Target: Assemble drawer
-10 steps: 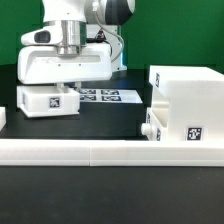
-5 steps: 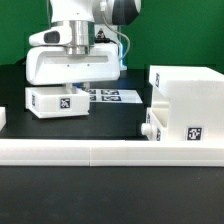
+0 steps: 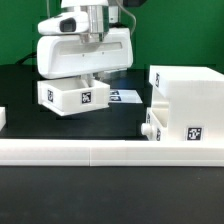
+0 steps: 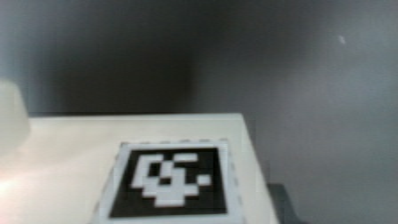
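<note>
1. The long low white border wall runs over the black table, with more black surface in front of it, across the whole exterior view.
2. The large white plastic open-fronted box shell stands at the exterior view's right, just behind that wall, with a second small white tray against its left side.
3. The small white open-top plastic tray, tagged on its front, hangs tilted above the table, well left of the shell; open black surface lies between them.
4. The white two-finger gripper reaches down onto the tray's upper rim; its fingers appear closed on it, though the contact is partly hidden.
5. The marker board shows just right of the tray.
6. The wrist view shows a blurred tagged face.
</note>
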